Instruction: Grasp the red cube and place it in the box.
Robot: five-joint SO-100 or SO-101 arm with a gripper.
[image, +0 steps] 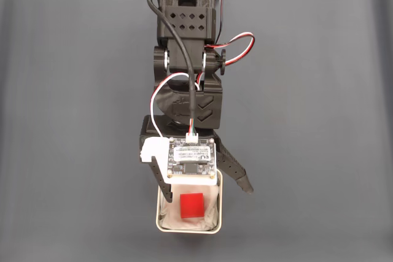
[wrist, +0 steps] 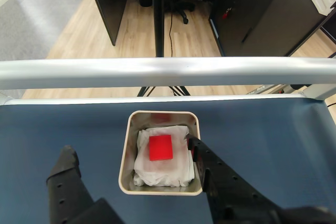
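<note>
Resting on the white lining inside the box [wrist: 124, 166], the red cube [wrist: 160, 147] lies free, with no finger touching it. The box is a small cream-coloured one on a dark blue tabletop [wrist: 278, 140]. The black gripper [wrist: 128, 148] hangs over the box with its jaws spread wide: in the wrist view one finger [wrist: 212, 166] reaches over the box's right edge, while the other sits outside the box, to its left. In the fixed view the cube [image: 191, 205] shows just below the arm's wrist.

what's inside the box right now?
The red cube sits on the white lining inside the box. The box floor under the lining is covered. The open pincer holds nothing.
</note>
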